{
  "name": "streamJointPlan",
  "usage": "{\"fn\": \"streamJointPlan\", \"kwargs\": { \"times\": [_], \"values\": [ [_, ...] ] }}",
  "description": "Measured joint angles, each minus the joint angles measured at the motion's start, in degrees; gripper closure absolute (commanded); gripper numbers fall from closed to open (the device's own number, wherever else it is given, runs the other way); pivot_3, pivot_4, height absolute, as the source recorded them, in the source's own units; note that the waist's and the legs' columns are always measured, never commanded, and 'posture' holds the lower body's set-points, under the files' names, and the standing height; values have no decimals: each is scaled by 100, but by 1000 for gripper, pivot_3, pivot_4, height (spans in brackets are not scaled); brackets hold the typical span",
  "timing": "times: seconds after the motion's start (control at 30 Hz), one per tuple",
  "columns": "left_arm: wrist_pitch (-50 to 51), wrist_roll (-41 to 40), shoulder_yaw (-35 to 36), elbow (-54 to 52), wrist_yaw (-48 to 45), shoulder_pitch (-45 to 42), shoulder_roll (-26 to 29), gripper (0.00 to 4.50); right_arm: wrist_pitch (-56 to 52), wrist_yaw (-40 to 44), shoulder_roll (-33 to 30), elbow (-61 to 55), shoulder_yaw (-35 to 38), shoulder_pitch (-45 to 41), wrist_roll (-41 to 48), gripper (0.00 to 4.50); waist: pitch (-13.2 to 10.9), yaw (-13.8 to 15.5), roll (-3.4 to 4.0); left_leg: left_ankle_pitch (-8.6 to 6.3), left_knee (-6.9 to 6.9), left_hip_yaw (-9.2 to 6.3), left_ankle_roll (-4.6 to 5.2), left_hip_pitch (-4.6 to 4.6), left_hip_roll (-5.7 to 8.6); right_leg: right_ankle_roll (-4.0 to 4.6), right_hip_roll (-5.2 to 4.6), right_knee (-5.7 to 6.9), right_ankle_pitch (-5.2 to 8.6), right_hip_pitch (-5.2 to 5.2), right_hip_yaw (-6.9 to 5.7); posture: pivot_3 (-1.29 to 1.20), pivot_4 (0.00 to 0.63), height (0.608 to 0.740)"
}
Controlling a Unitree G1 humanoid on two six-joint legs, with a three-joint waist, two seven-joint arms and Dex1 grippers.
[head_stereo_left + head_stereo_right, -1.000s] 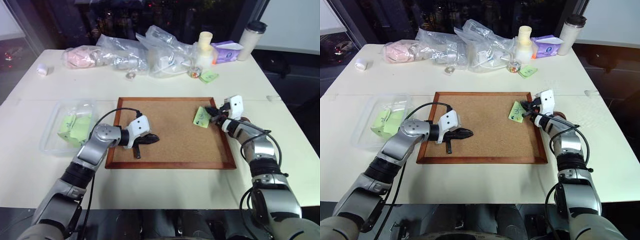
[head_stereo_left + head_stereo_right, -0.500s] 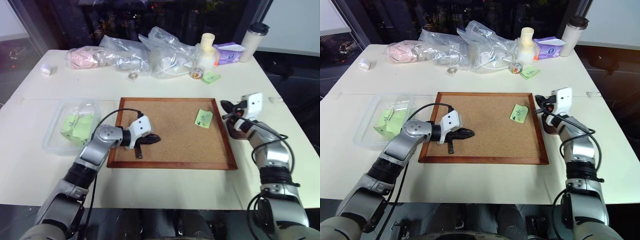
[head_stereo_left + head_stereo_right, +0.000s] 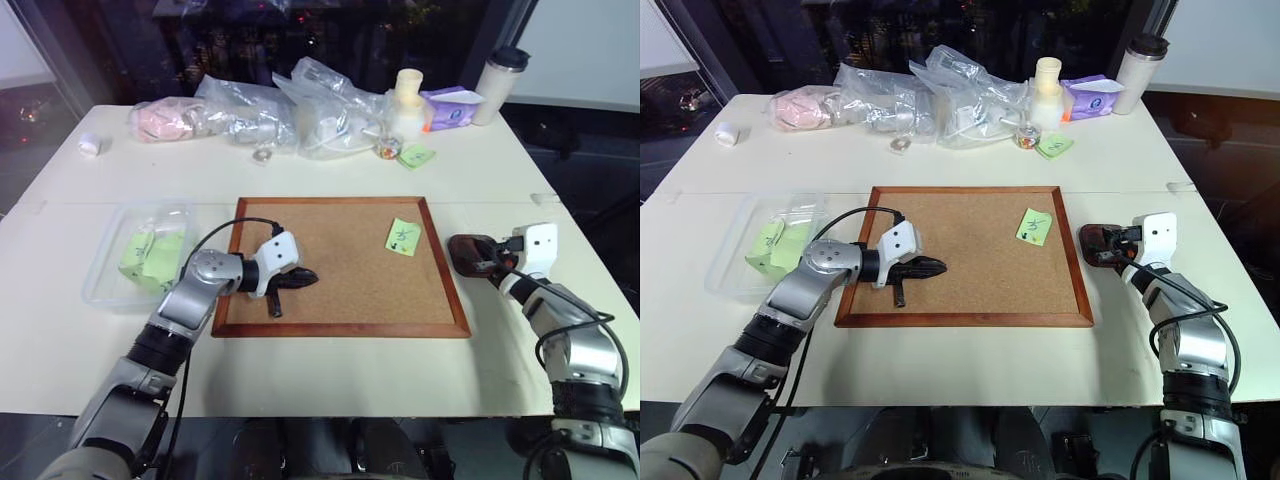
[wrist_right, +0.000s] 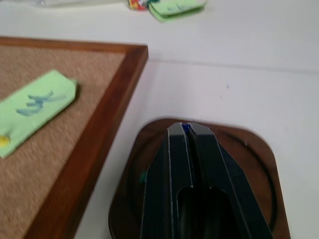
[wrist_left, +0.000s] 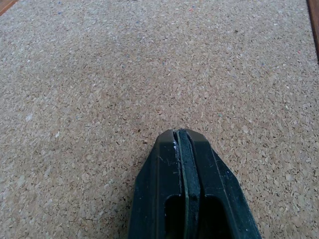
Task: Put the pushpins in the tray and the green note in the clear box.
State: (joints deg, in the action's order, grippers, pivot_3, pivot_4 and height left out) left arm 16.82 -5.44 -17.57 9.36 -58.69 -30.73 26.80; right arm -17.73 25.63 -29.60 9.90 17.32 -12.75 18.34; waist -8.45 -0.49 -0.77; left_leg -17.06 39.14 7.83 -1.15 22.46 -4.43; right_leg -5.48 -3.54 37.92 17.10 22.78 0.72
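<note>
- Right gripper (image 4: 188, 130), fingers pressed together on a blue-headed pin, hangs over the tray (image 3: 466, 252) beside the cork board's (image 3: 340, 265) right edge.
- Green note (image 3: 402, 236) lies on the board's far right corner, apart from it.
- Left gripper (image 5: 181, 135), fingers together and empty, sits over the board's left side.

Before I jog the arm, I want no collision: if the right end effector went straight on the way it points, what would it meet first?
Probably the tray: the shut right end effector hangs over it, tilted slightly down. If it clears the far rim, bare table comes next.
</note>
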Motion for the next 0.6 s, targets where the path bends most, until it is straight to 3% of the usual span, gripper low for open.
{"fn": "streamJointPlan", "kwargs": {
  "times": [0.1, 0.3, 0.6],
  "values": [
    [2, 0, 1, 0, 0, 0, 0, 4500, -46, -69, 2, 1, 0, 54, -3, 3171, 0, -2, 1, 0, 0, -1, 0, 0, 0, 0, 0, 0, 0, 0, 0, 0, 150, 734],
    [2, 0, 2, 0, 1, 1, 0, 4500, 20, -195, 2, 0, 10, 51, -11, 44, 0, -1, 1, 0, 0, -1, 1, 0, 0, 0, 0, 0, 0, 0, 0, 0, 150, 734],
    [-3, 0, 7, -8, 4, 13, -1, 4500, 19, -281, 22, -101, 89, 34, 73, 44, 0, -1, 0, -1, 0, -4, 2, 0, 0, 1, 0, 0, 0, 0, 0, 0, 150, 734]
  ]
}}
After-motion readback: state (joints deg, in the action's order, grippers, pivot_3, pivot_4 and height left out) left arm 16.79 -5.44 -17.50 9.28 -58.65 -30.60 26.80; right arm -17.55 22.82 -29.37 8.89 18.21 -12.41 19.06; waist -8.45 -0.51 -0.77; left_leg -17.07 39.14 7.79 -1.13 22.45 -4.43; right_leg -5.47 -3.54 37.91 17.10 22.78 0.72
